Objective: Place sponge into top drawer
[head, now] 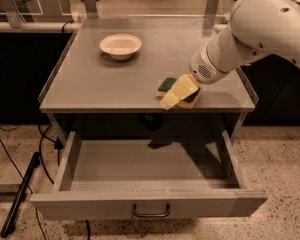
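Observation:
The sponge (167, 85), dark green on yellow foam, lies on the grey table top (105, 84) near the front right edge. My gripper (174, 95), cream-coloured at the end of the white arm (250, 34), sits right over the sponge and covers its middle. Green corners show on both sides of it. The top drawer (90, 206) is pulled wide open below the table. Its inside looks empty, and its dark bar handle (151, 211) faces the front.
A cream round bowl (120, 45) stands at the back left of the table top. Raised rails run along the table's sides. Black cables and a dark bar (20, 194) lie on the speckled floor at the left.

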Available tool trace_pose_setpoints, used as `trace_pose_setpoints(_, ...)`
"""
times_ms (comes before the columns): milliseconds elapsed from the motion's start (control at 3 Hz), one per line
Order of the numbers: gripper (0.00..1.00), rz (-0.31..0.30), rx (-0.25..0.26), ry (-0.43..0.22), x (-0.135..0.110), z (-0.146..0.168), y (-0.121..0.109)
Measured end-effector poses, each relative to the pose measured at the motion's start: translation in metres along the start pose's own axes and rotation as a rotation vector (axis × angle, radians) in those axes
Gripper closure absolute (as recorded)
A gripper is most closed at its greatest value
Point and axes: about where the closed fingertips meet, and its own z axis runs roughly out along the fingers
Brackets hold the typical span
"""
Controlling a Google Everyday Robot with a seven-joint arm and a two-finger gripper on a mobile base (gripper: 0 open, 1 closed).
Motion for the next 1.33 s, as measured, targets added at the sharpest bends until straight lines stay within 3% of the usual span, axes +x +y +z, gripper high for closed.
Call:
trace_pose_setpoints(667,0.0,0.008,0.014,-0.049,0.001,0.019,-0.002)
trace_pose_setpoints(1333,0.0,0.026,0.008,-0.003,0.013,0.04,-0.006)
